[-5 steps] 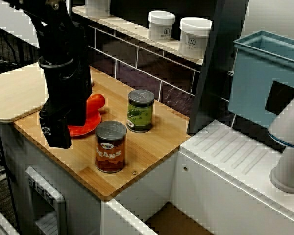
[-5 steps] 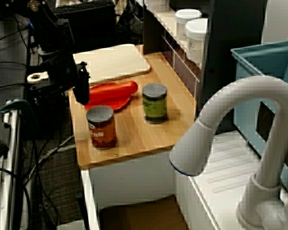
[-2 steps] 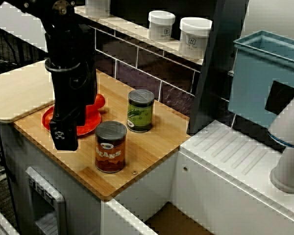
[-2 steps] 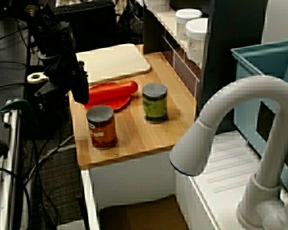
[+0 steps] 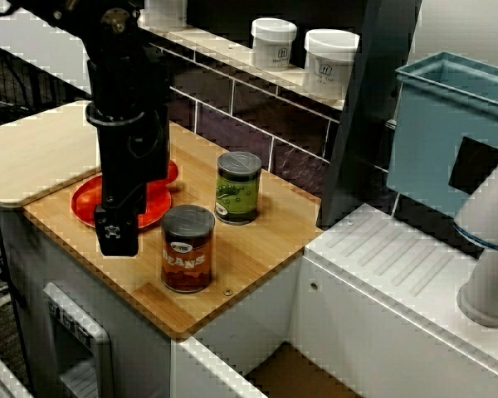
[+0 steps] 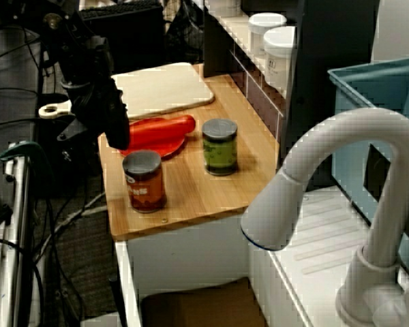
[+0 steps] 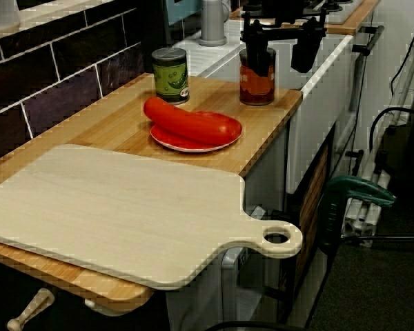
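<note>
My black gripper hangs low over the front edge of the wooden counter, just left of a brown beans can. It holds nothing. In the view that rides on the gripper, the two fingers stand apart, and the beans can shows behind the left one. Behind the arm lies a red plate carrying a long red vegetable. A green can stands beyond the beans can, near the tiled wall.
A pale cutting board with a handle hole overhangs the counter's left end. Two white jars sit on the shelf above the tiles. To the right are a ribbed white drainboard, a blue bin and a white faucet.
The arm has moved right along the counter's front edge toward the beans can, uncovering the left part of the red plate. The cans and plate have not moved.
</note>
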Motion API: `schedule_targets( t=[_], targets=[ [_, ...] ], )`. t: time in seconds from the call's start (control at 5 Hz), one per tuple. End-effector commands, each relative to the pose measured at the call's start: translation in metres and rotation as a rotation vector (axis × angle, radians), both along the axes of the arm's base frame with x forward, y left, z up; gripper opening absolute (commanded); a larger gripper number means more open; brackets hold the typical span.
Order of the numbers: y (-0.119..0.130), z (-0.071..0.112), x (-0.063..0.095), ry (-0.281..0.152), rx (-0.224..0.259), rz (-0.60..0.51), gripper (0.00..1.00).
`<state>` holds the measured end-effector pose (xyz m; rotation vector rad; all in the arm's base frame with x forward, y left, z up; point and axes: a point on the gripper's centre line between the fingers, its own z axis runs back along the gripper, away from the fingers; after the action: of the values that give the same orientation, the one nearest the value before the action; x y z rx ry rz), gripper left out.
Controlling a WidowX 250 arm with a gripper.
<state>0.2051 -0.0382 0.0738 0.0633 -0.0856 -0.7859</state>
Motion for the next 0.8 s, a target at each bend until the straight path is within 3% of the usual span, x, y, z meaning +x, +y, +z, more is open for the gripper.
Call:
schedule_targets(
  t=[0.0, 0.2, 0.4, 0.6],
  targets=[
    [-0.001, 0.005, 0.015, -0.006, -0.013, 0.038, 1.00],
    [-0.005, 0.010, 0.020, 0.010, -0.018, 0.214, 1.00],
    [-0.011, 0.018, 0.023, 0.028, 0.015, 0.344, 1.00],
    [-0.014, 0.023, 0.024, 0.049, 0.025, 0.417, 1.00]
  ],
)
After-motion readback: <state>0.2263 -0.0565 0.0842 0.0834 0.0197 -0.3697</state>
